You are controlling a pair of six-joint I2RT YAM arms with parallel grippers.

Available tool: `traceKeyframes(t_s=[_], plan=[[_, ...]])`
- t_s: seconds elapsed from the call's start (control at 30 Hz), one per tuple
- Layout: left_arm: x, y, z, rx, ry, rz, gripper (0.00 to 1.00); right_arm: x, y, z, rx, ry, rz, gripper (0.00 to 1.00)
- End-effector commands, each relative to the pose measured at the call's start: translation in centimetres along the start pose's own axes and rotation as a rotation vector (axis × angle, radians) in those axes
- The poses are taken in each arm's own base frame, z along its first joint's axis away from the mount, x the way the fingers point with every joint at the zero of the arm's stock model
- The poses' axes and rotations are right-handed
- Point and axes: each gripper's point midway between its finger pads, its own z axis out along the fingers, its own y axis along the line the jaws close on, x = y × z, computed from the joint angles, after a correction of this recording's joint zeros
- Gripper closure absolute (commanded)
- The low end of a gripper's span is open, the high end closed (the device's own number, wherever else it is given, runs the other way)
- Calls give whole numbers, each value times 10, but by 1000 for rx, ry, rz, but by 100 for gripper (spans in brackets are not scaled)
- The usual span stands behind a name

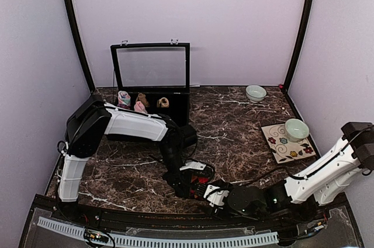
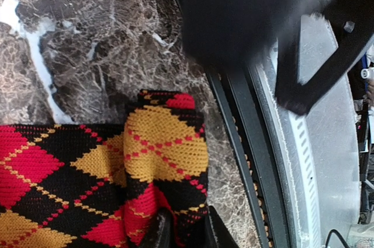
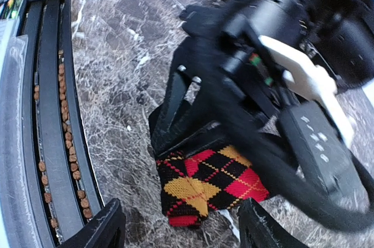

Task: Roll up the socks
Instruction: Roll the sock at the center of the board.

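I have the argyle sock (image 2: 117, 166) lying on the marble surface (image 2: 87, 37), doubled over on itself into a short, thick bundle. The left jaws are drawn in close and pinching it. From the left wrist view, the dark fingertips (image 2: 159, 230) sit either side of a raised ridge of knit, and the folded end of the bundle stretches out just ahead of them. The right jaws are spread wide and hold nothing. Their fingers (image 3: 105, 227) frame the sock, which lies just ahead of the tips and roughly centred in the gap, with the left arm (image 3: 280, 55) crowding in above its far side. Off to one side of the right jaws runs the black rail (image 3: 47, 143), close to the sock.

My read on handling is that it is light, limp and not fragile. The knit should give plenty of friction, so I worry less about it slipping out of a pinch than about layers sliding over each other or the bundle springing open once let go. I would grip through the whole thickness at the folded end, not a single top layer, and close the right jaws across the bundle's width beside the left pinch. Loose loops could snag on a fingertip
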Motion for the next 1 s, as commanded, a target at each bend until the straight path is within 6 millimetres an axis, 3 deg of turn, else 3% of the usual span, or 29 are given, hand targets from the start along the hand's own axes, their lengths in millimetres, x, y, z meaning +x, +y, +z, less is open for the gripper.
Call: traceKeyframes(t_s=[0.0, 0.2, 0.43, 0.7, 0.97], plan=[[31, -1, 16, 55, 109, -77, 82, -15, 19, 11, -55, -23, -139, 36], [28, 4, 14, 42, 109, -79, 81, -15, 25, 27, -99, -9, -198, 45], [28, 4, 12, 39, 125, -78, 78, 1, 19, 46, -97, 51, -241, 51], [29, -1, 10, 80, 147, -74, 74, 18, 8, 50, -97, 85, -231, 56], [23, 7, 10, 63, 142, -74, 73, 28, 12, 57, -114, 111, -235, 62]])
